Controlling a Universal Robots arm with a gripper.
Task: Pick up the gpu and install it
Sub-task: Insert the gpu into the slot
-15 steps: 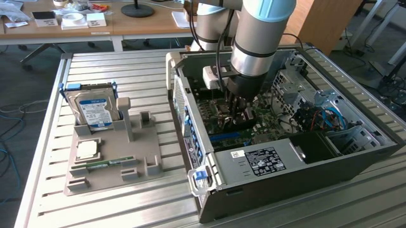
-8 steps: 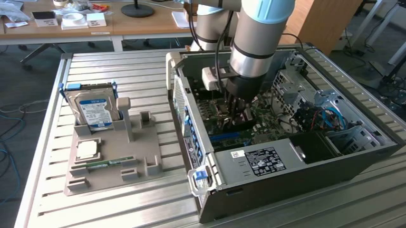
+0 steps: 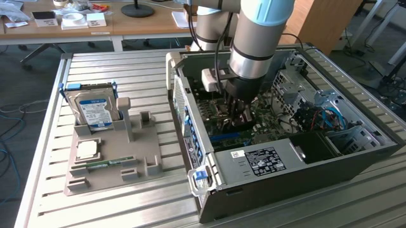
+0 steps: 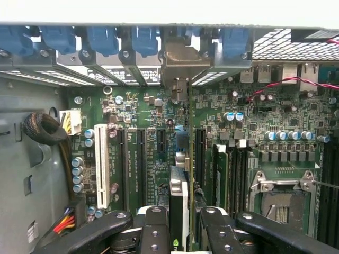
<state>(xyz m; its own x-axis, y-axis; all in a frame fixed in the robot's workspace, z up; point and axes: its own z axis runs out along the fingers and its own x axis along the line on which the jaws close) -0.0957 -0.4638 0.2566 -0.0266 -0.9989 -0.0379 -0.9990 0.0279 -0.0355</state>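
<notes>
One arm reaches down into the open computer case (image 3: 355,164), and its gripper (image 3: 240,121) is low over the motherboard (image 3: 269,133) inside that case. In the wrist view the gripper (image 4: 180,225) is clamped on the gpu (image 4: 183,180), with a black finger (image 4: 154,230) on each side of the card. The card stands on edge, so it shows as a thin vertical strip: a narrow green board edge running up toward the case's rear wall, with a black cooler body lower down bearing a small green logo near the fingers. Its metal bracket (image 4: 183,63) sits at the case's rear wall, among the blue slot clips (image 4: 100,39). The card's lower edge lines up along the motherboard's long black expansion slots (image 4: 140,164), between those slots and the RAM sockets (image 4: 228,177); whether it is fully seated cannot be told. A white slot (image 4: 101,164) lies on the far side of the black slots from the card, and the bare CPU socket (image 4: 278,198) lies beyond the RAM sockets.

Outside the case, toward the exterior view's left, a grey fixture tray (image 3: 108,178) holds a blue-labelled hard drive (image 3: 94,110) standing upright, a CPU chip (image 3: 87,150) lying flat and a narrow green RAM stick (image 3: 109,163).
</notes>
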